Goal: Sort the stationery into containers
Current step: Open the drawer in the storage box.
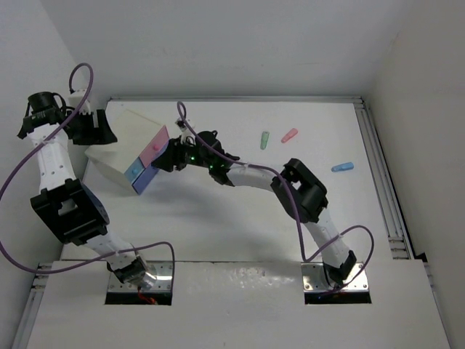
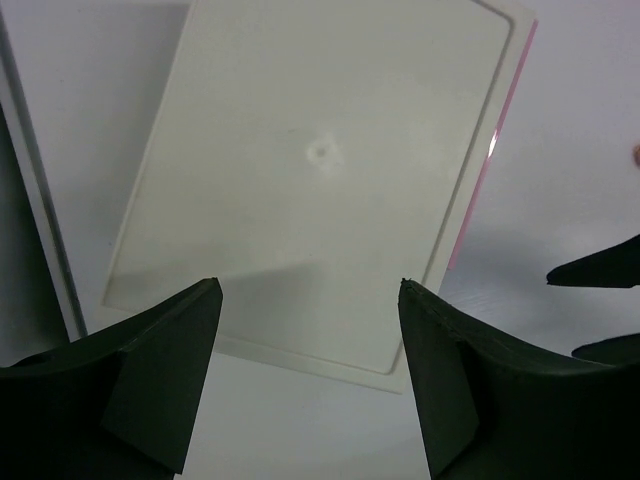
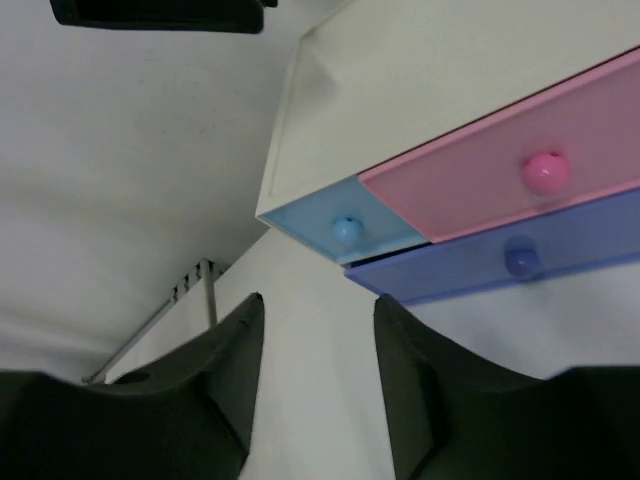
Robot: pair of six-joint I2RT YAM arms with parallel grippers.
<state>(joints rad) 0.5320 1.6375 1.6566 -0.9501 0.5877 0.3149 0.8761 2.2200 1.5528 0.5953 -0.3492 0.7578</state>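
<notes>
Drawers (image 3: 470, 195) look light and slick; pinch the pink knob (image 3: 545, 172) with your right gripper (image 3: 320, 305), jaws parted, empty.

Little white drawer box (image 1: 123, 142) with a pink drawer (image 3: 520, 180), light-blue drawer (image 3: 345, 228) and purple drawer (image 3: 520, 262), which all look shut. The green marker (image 1: 265, 139), pink marker (image 1: 289, 135) and blue marker (image 1: 342, 167) lie loose, well to its right.

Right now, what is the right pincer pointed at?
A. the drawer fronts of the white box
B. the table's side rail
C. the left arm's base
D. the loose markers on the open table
A: in the right wrist view the right pincer, jaws apart and empty, faces the light-blue drawer, pink drawer and purple drawer of the white box.
</notes>
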